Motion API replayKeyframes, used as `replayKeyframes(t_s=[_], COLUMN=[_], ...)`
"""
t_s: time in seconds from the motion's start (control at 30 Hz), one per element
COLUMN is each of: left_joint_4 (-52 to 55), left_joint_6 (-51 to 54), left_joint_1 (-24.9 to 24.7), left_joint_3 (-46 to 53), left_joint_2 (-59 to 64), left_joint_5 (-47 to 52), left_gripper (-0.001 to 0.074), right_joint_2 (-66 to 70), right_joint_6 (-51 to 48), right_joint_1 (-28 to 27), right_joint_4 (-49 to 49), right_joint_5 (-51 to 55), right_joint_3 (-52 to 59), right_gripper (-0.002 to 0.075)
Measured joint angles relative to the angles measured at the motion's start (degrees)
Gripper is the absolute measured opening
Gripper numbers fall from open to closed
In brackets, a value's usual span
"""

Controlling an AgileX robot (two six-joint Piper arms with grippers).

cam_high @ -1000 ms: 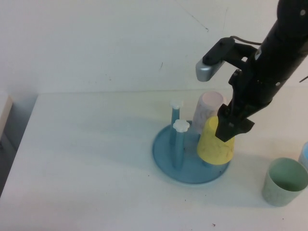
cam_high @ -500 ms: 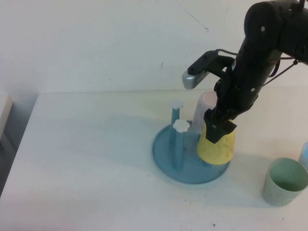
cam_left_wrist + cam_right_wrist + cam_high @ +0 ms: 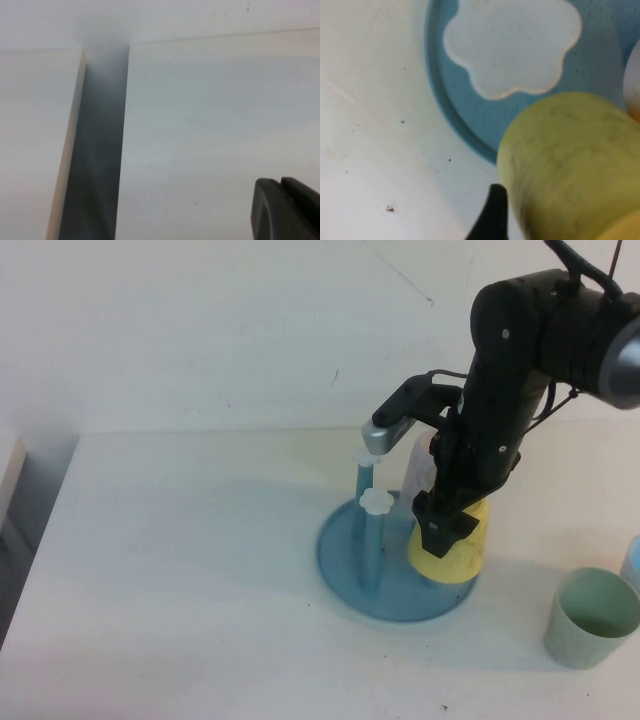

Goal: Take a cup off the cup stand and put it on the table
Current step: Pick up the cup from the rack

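The yellow cup sits upside down on a peg of the blue cup stand, at its right side. My right gripper is down over the cup from the upper right, open, with the cup between its jaws. In the right wrist view the cup fills the lower right and one black finger stands just beside its wall; the other finger is out of view. My left gripper is shut and empty, low over the white table, and is outside the high view.
A pale pink cup hangs on the peg behind the yellow one. Two bare pegs with white flower caps stand at the stand's left. A pale green cup stands upright at the right. The table ends at the left edge.
My right gripper has moved left and down, from the yellow cup's right shoulder to lower around it. The cup and stand have stayed in place.
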Motion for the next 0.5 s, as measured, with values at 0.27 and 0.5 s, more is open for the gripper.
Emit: replayKeyframes(t_s=[0.27, 0.5], left_joint_4=[0.0, 0.0], left_joint_6=[0.0, 0.0], left_joint_1=[0.0, 0.0], left_joint_3=[0.0, 0.0], left_joint_2=[0.0, 0.0], left_joint_5=[0.0, 0.0], left_gripper=[-0.0003, -0.0003], right_joint_2=[0.39, -4.81], right_joint_6=[0.32, 0.44], right_joint_1=[0.03, 0.03], right_joint_4=[-0.25, -0.68], right_joint_5=[-0.07, -0.07], right_joint_3=[-0.28, -0.69], right_gripper=[0.0587, 0.0587])
